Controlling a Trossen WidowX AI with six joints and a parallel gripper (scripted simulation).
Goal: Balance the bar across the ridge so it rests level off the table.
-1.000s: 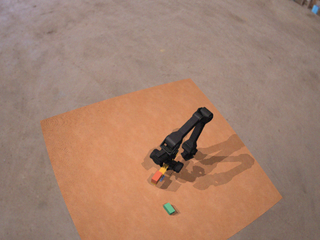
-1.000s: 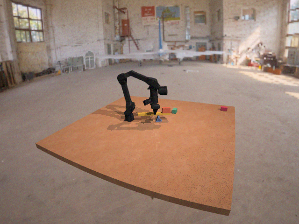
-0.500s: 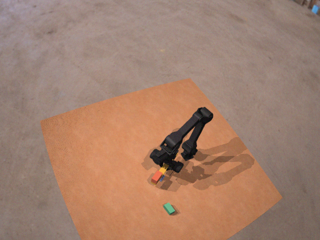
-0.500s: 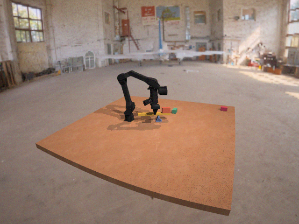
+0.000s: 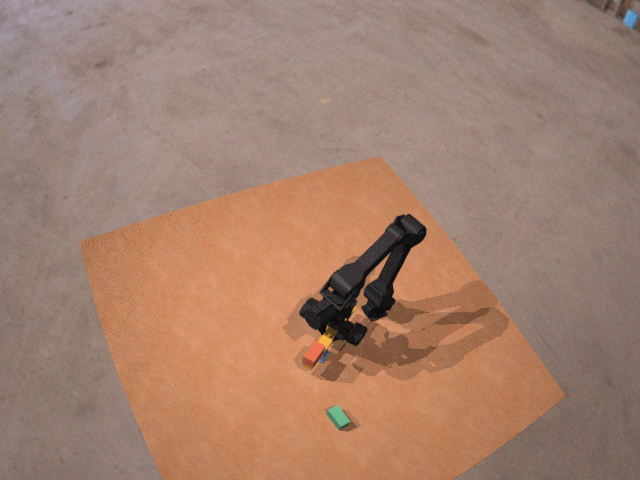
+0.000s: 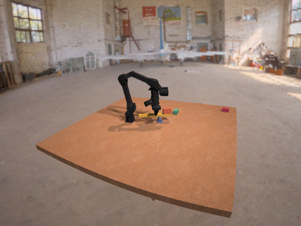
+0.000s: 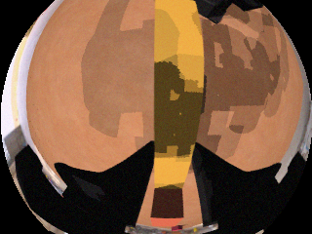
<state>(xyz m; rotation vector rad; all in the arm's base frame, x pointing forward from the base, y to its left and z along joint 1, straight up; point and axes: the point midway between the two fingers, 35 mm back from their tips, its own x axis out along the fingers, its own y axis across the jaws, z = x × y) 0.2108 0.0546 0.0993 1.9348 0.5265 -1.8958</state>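
The claw [image 6: 155, 113] is pinched on the yellow bar [image 6: 146, 115], which runs level and lengthwise to either side of it, with the blue ridge [image 6: 159, 119] just below and slightly toward the end carrying the red block [image 6: 167, 110]. That offset likely decides whether it balances on release. Farther along that end, well clear, sit a green block [image 6: 175, 111] and, far off, a crimson block [image 6: 225, 109].

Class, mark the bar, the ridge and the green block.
bar [image 6: 146, 115], exterior view, its left stretch.
ridge [image 6: 159, 119], exterior view, its blue face.
green block [image 5: 338, 416], top view, its upper face.
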